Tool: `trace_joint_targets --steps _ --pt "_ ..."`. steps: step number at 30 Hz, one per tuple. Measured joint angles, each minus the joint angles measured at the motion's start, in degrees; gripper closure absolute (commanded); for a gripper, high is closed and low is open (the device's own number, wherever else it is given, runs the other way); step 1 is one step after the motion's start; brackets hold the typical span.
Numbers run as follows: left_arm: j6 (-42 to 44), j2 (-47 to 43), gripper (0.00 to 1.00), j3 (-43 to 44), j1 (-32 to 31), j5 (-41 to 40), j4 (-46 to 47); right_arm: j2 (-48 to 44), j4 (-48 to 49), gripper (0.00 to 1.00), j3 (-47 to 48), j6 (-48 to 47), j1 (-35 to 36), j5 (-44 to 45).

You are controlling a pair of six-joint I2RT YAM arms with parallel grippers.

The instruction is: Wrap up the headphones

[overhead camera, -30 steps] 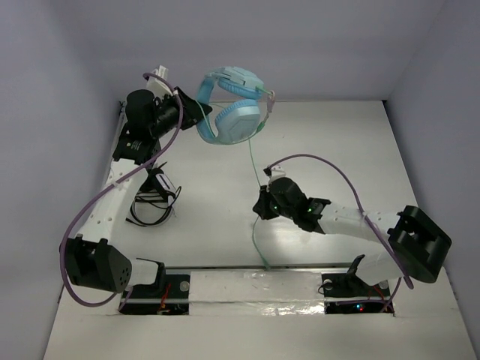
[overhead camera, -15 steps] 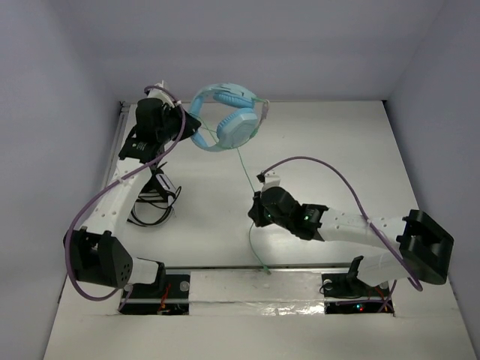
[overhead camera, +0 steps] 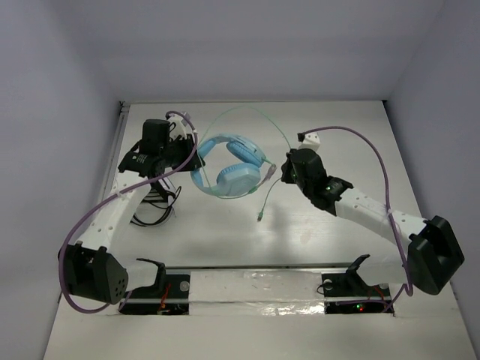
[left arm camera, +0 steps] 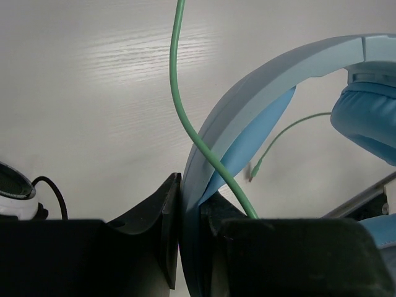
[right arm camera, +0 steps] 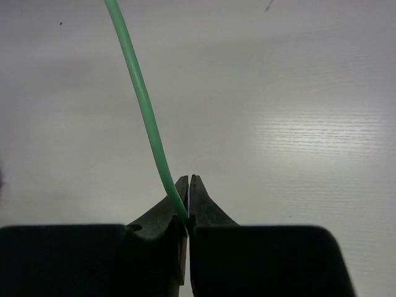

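White counter [overhead camera: 315, 225] between pale lilac walls, with the headphones [overhead camera: 229, 169] held between two arms.
Top view: the headphones are over the counter's far half, left of centre. The left claw [overhead camera: 191, 154] meets the headband and the right claw [overhead camera: 283, 169] is just beside an ear cup. The green cable [overhead camera: 255, 112] arcs toward the far edge between them, and a black-and-white cable bundle [overhead camera: 154, 202] lies near the left edge. Left wrist: the claw is clamped on the headband. Right wrist: the claw is pinched together on the green cable.
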Motion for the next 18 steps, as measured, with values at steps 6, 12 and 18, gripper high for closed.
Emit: trace_joint_targets --steps 6,12,18 --pt "1.2 -0.3 1.0 0.0 -0.3 4.2 -0.5 -1.4 0.0 1.0 0.2 -1.3 -2.9 -0.7" --pt "3.0 -0.3 1.0 -0.1 -2.0 2.3 -1.0 -2.6 -0.9 1.0 1.0 -2.8 -12.6 -2.3" --pt "4.3 -0.4 1.0 -0.1 -3.2 -2.3 -1.7 -3.6 -1.7 1.0 6.7 -4.3 -21.7 -5.0"
